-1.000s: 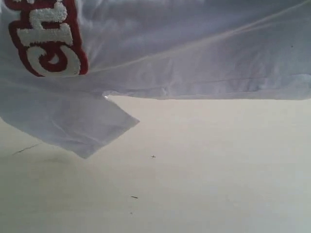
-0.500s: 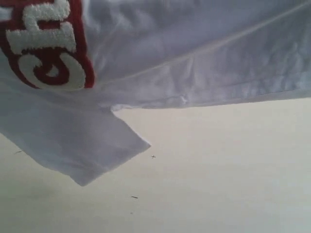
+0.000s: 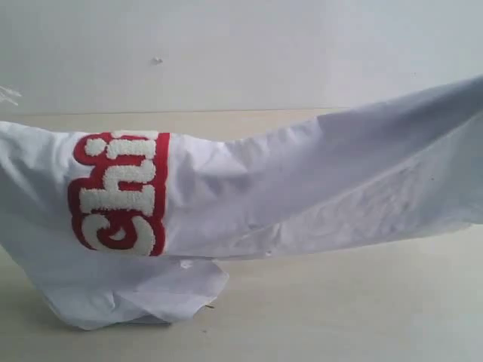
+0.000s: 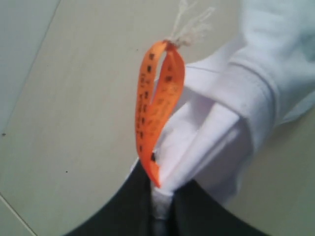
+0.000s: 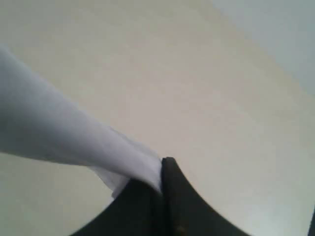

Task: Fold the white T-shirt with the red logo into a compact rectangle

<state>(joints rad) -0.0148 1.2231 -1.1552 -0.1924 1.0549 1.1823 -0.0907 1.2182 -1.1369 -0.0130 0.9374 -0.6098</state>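
T-shirt (image 3: 302,188): plain white, greyish where shaded. Logo (image 3: 119,194): fuzzy white bubble letters w/ red outline on a red band. Collar tag (image 4: 158,105): bright orange w/ tiny black print, frayed off-white threads at one end. Table (image 3: 355,309): pale beige, no pattern. Wall (image 3: 264,53): light grey-white. Left gripper (image 4: 158,194) & right gripper (image 5: 165,172): black.

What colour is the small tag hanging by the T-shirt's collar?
The tag is orange with tiny dark print; the left wrist view shows it best.
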